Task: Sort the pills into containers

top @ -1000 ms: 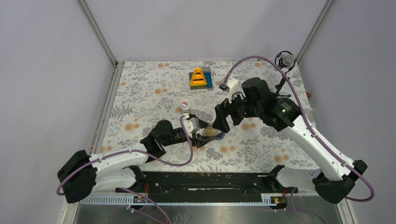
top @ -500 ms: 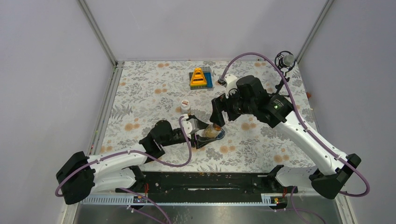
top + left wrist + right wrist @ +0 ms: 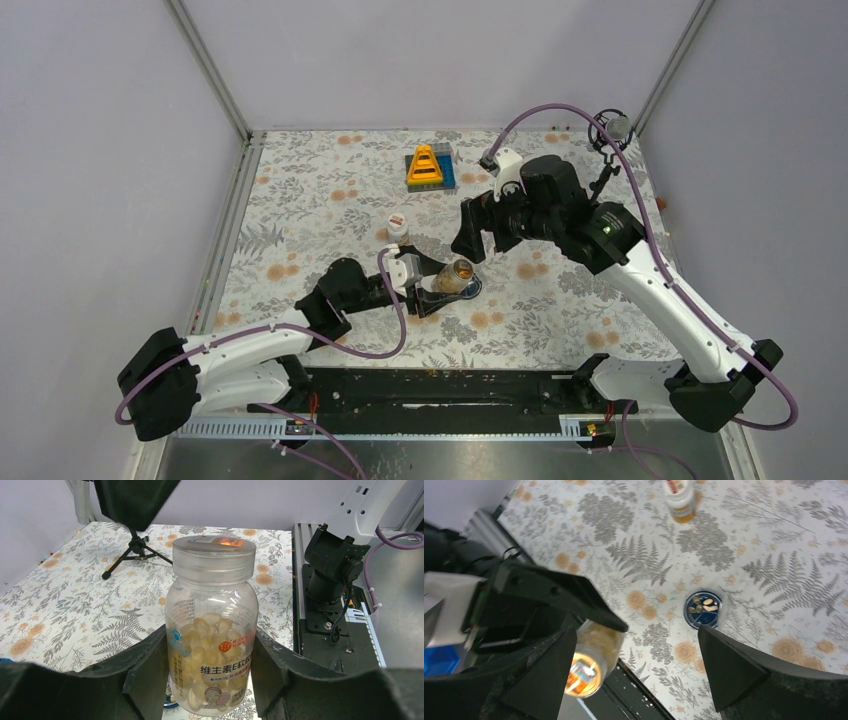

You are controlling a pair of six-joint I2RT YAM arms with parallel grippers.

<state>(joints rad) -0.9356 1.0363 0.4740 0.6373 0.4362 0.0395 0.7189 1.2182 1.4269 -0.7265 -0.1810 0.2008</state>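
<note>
My left gripper (image 3: 445, 282) is shut on the translucent amber pill bottle (image 3: 458, 274), which has its cap on and is full of pale pills. In the left wrist view the bottle (image 3: 212, 630) sits squeezed between both fingers. My right gripper (image 3: 468, 236) is open and empty, just above and behind the bottle. In the right wrist view (image 3: 639, 675) the bottle's cap (image 3: 583, 675) faces the camera beside the left finger. The small dark-blue dish (image 3: 702, 610) lies on the table with a few pale pills (image 3: 708, 602) in it. The white bottle (image 3: 398, 222) stands behind the left gripper.
A yellow triangular toy on a grey-blue base (image 3: 428, 166) stands at the back middle. A small black tripod (image 3: 606, 135) stands at the back right corner. The black rail (image 3: 450, 385) runs along the near table edge. The white bottle also shows in the right wrist view (image 3: 680, 495).
My right gripper has drawn up and back from the amber bottle's cap and stands open. The left gripper has kept hold of the bottle and barely moved.
</note>
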